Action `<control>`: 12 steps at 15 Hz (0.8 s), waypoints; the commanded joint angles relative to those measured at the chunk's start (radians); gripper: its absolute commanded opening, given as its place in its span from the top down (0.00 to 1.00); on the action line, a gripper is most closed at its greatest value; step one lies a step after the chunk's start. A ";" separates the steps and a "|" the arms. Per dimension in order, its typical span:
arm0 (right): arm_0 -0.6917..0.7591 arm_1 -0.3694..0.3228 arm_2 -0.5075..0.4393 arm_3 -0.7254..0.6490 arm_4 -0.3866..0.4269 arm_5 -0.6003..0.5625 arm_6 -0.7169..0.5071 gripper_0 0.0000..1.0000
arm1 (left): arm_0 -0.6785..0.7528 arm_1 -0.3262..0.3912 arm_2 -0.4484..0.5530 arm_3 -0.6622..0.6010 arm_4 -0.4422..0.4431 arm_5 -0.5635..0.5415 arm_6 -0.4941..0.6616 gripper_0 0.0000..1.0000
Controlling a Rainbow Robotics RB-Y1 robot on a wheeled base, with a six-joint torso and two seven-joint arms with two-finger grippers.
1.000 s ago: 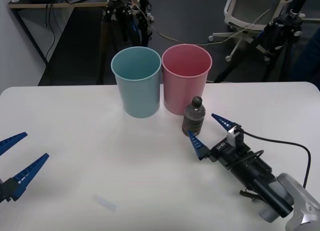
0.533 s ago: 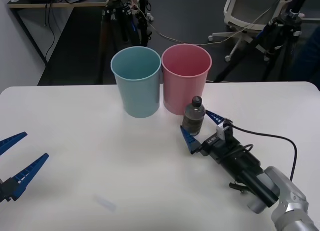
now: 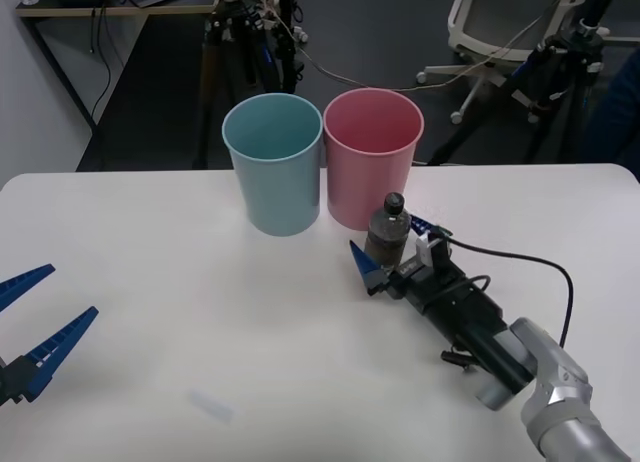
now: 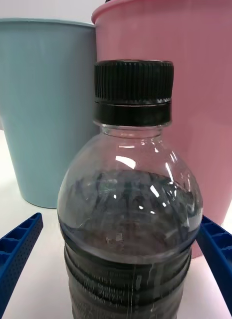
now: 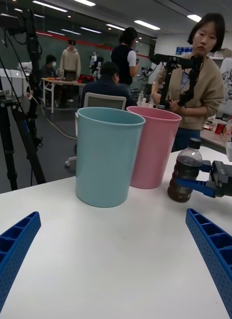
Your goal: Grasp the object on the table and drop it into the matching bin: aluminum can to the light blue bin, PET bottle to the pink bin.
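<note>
PET bottle [image 3: 387,235]: small, clear plastic, black ribbed cap, dark brownish liquid up to the shoulder, dark label band around the lower body. Faint print on the band in the right wrist view, too blurred to read. No brand legible.

Bottle stands upright on the white tabletop [image 3: 200,282], just in front of the pink bin [image 3: 372,157] and near its base, shorter than the bin. Light blue bin [image 3: 273,162] stands beside the pink one on the robot's left, rims nearly touching. Both bins are plain, tapered, wider at the rim.

Right tool [image 3: 392,244]: low over the tabletop, blue ribbed fingers spread, one on each side of the bottle's lower body. In the right wrist view, gaps show between each finger [image 4: 16,249] and the bottle [image 4: 129,219]; not clamped. A black cable runs along the arm behind it.

Left tool [image 3: 25,327]: at the tabletop's near left edge, fingers apart, holding nothing, well away from bottle and bins.
</note>
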 commanded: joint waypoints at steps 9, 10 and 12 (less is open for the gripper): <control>-0.016 0.008 -0.005 0.000 0.001 0.024 0.000 0.00 | 0.000 0.000 0.000 0.000 0.000 0.000 0.000 0.00; -0.016 0.007 -0.006 -0.002 0.001 0.024 0.000 0.03 | 0.000 0.000 0.000 0.000 0.000 0.000 0.000 0.00; -0.016 0.007 -0.011 0.000 0.001 0.026 0.000 0.57 | 0.000 0.000 0.000 0.000 0.000 0.000 0.000 0.00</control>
